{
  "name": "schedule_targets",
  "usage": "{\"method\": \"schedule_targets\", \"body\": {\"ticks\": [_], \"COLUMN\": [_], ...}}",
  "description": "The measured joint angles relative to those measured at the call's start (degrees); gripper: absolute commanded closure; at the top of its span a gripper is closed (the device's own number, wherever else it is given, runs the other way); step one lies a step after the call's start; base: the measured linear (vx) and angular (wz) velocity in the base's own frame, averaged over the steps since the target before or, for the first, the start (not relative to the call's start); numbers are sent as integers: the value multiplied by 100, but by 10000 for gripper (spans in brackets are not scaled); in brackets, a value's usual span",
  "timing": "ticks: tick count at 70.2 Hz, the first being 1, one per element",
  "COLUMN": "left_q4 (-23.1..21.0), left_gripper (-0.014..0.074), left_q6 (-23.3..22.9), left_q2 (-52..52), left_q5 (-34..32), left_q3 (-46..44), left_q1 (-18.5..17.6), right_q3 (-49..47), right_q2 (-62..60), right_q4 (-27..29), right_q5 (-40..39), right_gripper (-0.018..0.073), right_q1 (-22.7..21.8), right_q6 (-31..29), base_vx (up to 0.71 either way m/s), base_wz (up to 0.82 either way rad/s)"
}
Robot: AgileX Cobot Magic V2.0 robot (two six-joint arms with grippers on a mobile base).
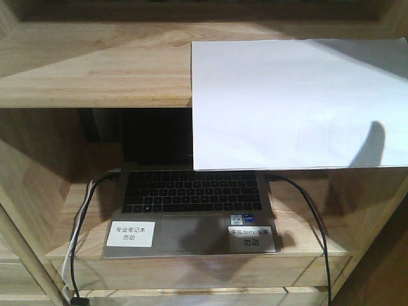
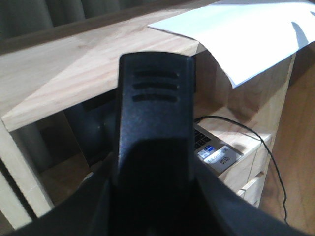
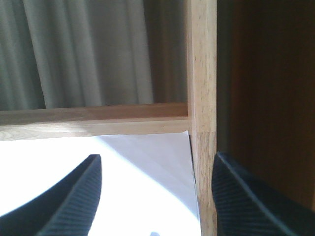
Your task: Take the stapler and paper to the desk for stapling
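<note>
**Front view:** close, tilted slightly downward, squarely facing the light wooden shelf unit.
**Left wrist view:** oblique, from the unit's left, half blocked by the black stapler.
**Right wrist view:** just above the white rectangular paper sheet, which appears in all three views.

shelf top open left of paper, upright hemming right edge

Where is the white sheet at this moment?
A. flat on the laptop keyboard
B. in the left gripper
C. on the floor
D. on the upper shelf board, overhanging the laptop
D: the paper lies on the upper shelf board, its front edge jutting out above the laptop.
</note>
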Motion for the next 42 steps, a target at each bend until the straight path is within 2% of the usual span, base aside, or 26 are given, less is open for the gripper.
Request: {"method": "schedule_targets", "body": {"ticks": [42], "left_q4": [0], "left_gripper": [603], "left_q6": [0], "left_q2": [0], "left_q5": [-13], "left_q3": [0], "left_q1": [0], "right_q3": [0], "right_q2": [0], "right_q4": [0], "right_q5": [0], "right_gripper": [108], "right_q1": [0], "right_q6": [0], "base_vx": [0], "base_wz": [0]}}
